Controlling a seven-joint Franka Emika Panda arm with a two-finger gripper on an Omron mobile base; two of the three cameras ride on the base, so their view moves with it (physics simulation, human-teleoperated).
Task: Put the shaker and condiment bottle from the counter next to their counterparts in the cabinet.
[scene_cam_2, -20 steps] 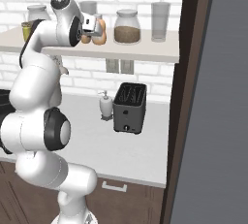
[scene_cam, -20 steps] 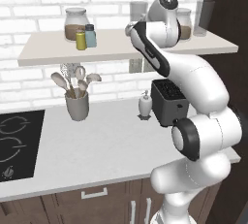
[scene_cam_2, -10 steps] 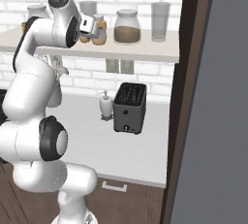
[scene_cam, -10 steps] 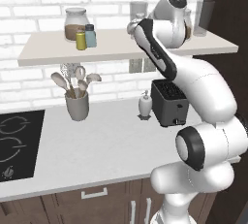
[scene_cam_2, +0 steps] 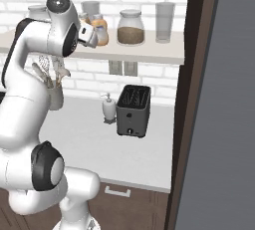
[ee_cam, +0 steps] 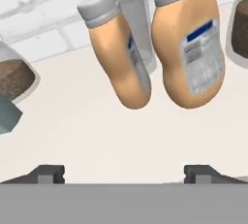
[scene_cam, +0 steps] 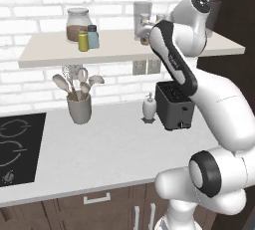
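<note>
Two look-alike orange condiment bottles [ee_cam: 123,58] [ee_cam: 191,53] with grey caps stand side by side on the pale cabinet shelf [ee_cam: 97,131]; I cannot tell which one is the twin. My gripper [ee_cam: 126,172] is open just in front of them, with its fingertips [ee_cam: 51,172] wide apart and nothing between them. From the right base camera the gripper [scene_cam_2: 93,37] is level with an orange bottle [scene_cam_2: 100,29]. Further left on the shelf [scene_cam: 50,55], the yellow-green shaker [scene_cam: 83,41] stands next to the teal-blue shaker [scene_cam: 93,37]. My gripper [scene_cam: 143,30] is well to their right.
A brown-filled glass jar [scene_cam: 77,24] stands behind the shakers; another jar [scene_cam_2: 130,27] and a tall glass [scene_cam_2: 165,22] stand right of the bottles. On the counter [scene_cam: 99,149] are a toaster [scene_cam: 174,105], soap dispenser [scene_cam: 149,108], utensil holder [scene_cam: 79,107] and cooktop [scene_cam: 15,144]. A dark panel [scene_cam_2: 219,99] stands at the right.
The upper arm has swung right and downward while the hand stays at the shelf by the orange bottles. The bottles and shakers have not moved.
</note>
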